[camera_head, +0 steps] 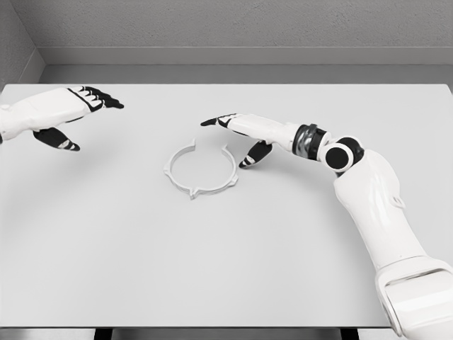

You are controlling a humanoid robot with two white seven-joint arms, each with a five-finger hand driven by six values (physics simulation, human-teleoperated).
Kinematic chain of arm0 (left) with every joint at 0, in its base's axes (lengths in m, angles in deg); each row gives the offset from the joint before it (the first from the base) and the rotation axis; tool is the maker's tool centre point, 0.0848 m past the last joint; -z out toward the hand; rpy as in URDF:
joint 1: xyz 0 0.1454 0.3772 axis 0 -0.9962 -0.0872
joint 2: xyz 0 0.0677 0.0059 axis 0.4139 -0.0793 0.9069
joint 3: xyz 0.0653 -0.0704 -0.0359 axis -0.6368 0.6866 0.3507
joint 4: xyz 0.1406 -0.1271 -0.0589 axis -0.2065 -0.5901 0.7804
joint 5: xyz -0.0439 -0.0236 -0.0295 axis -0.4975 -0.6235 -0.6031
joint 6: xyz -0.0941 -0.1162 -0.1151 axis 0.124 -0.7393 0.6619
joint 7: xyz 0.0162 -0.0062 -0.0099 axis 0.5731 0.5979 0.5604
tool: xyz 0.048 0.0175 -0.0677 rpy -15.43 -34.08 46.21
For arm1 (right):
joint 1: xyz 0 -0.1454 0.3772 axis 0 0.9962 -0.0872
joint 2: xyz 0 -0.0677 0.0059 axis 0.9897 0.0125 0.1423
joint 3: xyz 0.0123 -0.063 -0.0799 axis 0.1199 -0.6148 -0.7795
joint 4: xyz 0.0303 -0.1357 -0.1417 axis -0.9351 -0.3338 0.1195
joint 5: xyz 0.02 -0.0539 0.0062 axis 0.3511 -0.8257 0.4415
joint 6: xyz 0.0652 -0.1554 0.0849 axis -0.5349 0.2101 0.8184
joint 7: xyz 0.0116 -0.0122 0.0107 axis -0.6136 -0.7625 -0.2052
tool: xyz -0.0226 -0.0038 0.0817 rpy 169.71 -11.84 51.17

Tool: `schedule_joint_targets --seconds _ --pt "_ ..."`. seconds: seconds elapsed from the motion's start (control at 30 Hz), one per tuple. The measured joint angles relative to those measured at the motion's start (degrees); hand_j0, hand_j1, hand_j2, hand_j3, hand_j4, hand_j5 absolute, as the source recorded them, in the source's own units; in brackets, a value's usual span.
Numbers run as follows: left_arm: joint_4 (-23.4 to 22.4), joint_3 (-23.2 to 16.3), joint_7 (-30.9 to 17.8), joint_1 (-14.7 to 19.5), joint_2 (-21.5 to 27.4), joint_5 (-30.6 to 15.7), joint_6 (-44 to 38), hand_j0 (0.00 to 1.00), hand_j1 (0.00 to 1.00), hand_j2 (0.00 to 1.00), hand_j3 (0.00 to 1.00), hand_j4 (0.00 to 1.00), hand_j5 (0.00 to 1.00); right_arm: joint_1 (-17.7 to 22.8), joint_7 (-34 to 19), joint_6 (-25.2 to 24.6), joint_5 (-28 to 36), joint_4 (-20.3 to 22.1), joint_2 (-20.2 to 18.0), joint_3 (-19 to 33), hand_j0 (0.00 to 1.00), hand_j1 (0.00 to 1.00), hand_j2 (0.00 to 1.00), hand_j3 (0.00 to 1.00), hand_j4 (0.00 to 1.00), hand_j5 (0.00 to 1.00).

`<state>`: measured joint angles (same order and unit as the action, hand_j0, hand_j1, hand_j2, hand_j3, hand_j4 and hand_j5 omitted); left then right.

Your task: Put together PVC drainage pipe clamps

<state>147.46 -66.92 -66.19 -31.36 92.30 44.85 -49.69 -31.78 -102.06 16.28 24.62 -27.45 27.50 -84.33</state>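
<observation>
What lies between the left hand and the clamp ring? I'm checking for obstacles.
Nothing: in the head view, only bare table separates the left hand from the clamp ring.

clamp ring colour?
White, nearly matching the table. The clamp ring shows only in the head view, lying between the hands.

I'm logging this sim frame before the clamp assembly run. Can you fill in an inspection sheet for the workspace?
Surface: white table, flat, no marks seen.
Job's things: one white ring-shaped pipe clamp lying flat near the middle, touched by neither hand.
Clutter: nothing seen.
Grippers: left hand at the far left, fingers extended, holding nothing; right hand just right of the clamp, fingers extended, holding nothing.
Cables: nothing seen.
Surroundings: grey wall behind the table.
</observation>
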Motion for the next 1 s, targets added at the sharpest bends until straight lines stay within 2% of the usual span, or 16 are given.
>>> schedule_joint_targets --seconds 0.73,0.93,1.0 --pt "0.5 -0.1 -0.3 -0.3 -0.2 -0.8 0.0 1.0 1.0 1.0 1.0 1.0 1.0 -0.3 0.0 0.0 -0.1 0.1 1.7 -0.6 1.0 1.0 1.0 1.0 1.0 1.0" --pt "0.5 -0.1 -0.3 -0.3 -0.2 -1.0 0.0 1.0 1.0 1.0 1.0 1.0 1.0 0.2 0.0 0.0 0.3 2.8 -0.5 0.2 1.0 1.0 1.0 1.0 1.0 1.0" --pt "0.5 -0.1 -0.3 -0.3 -0.2 -1.0 0.0 1.0 1.0 1.0 1.0 1.0 1.0 1.9 0.0 0.0 0.3 4.7 -2.1 1.5 1.0 1.0 1.0 1.0 1.0 1.0"
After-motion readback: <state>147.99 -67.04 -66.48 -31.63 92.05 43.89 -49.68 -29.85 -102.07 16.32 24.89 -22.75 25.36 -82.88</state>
